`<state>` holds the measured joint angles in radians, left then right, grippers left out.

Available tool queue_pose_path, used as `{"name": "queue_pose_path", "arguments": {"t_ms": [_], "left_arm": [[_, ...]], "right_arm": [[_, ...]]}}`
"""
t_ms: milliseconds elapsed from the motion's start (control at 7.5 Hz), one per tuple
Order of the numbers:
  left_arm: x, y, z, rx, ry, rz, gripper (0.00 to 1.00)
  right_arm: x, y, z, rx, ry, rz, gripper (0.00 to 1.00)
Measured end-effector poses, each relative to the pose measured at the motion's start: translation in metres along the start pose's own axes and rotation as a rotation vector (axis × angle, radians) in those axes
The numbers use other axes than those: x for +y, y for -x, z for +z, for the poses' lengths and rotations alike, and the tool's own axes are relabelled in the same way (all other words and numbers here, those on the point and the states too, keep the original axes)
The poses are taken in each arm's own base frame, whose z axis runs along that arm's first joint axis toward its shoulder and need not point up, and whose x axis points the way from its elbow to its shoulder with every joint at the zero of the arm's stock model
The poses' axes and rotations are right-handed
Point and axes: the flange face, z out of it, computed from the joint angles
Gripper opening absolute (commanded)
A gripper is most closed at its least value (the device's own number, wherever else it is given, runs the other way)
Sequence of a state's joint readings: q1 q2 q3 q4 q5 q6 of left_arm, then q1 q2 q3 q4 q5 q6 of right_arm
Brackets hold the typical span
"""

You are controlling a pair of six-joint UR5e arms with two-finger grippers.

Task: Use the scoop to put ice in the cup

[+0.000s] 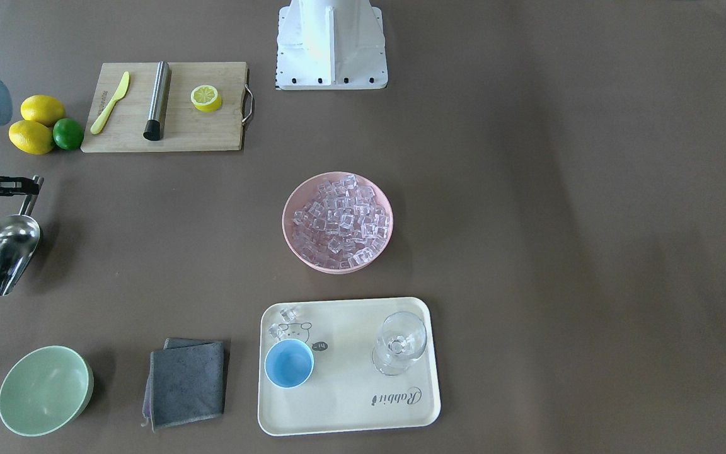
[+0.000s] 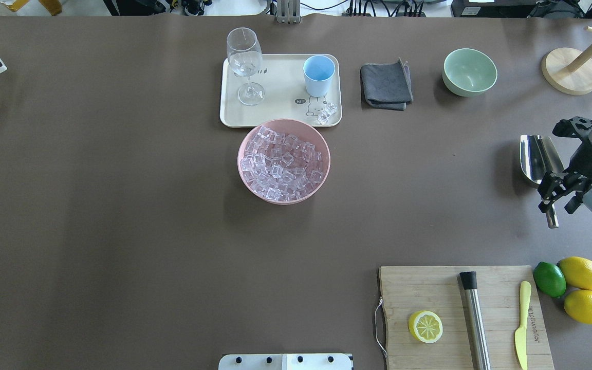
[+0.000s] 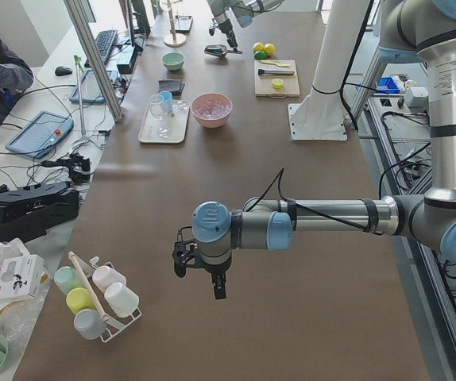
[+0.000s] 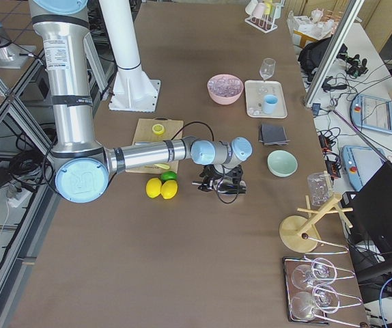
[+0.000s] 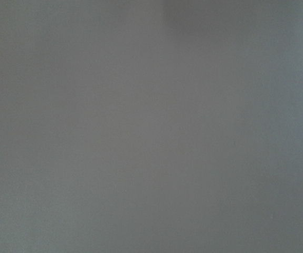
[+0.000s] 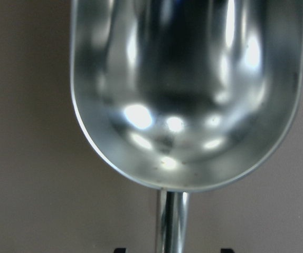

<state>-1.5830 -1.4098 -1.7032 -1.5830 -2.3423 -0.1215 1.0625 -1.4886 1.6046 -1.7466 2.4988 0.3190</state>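
We see right gripper (image 2: 557, 200) spread astride scoop (image 1: 7, 252) handle, holding nothing | left gripper (image 3: 200, 266): wide open, empty | scoop well apart from bowl (image 1: 287, 221) of ice (image 1: 341, 217) | risk: off-centre closing rolls the thin handle away

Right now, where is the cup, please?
In the overhead view, the cup stands at the right of the tray, left of the cloth.

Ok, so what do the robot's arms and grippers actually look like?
Left arm and right arm: silver tubes, light-blue joint caps with a UR logo, a black cable along each forearm. Left gripper and right gripper: black, two-fingered.
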Motion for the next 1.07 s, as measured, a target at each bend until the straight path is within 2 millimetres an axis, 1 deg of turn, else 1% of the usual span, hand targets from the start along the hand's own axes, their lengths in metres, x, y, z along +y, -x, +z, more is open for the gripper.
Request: {"name": "queue_pose_path", "arguments": {"t_ms": [267, 400, 533, 667, 800, 933, 1067], "left_arm": [[0.001, 0.005, 0.006, -0.002, 0.014, -0.011, 0.98], [0.001, 0.007, 0.009, -0.002, 0.019, -0.014, 0.98], [0.001, 0.007, 0.009, -0.001, 0.019, -0.013, 0.98], [0.0, 0.005, 0.007, 0.0, 0.015, -0.008, 0.98], [0.0, 0.003, 0.006, 0.001, 0.011, -0.003, 0.98], [0.0, 0.002, 0.005, 0.002, 0.009, -0.001, 0.98], [-0.001, 0.002, 0.005, 0.002, 0.008, 0.0, 0.98]], "right_arm": [[0.002, 0.01, -0.008, -0.003, -0.015, -0.022, 1.0], [0.004, 0.023, -0.023, 0.005, -0.05, -0.051, 1.0], [0.004, 0.038, -0.054, 0.057, -0.135, -0.089, 1.0], [0.01, 0.042, -0.095, 0.118, -0.24, -0.107, 1.0], [0.016, 0.028, -0.134, 0.136, -0.322, -0.089, 1.0], [0.024, 0.001, -0.167, 0.127, -0.381, -0.061, 1.0], [0.035, -0.036, -0.196, 0.122, -0.416, -0.064, 1.0]]}}
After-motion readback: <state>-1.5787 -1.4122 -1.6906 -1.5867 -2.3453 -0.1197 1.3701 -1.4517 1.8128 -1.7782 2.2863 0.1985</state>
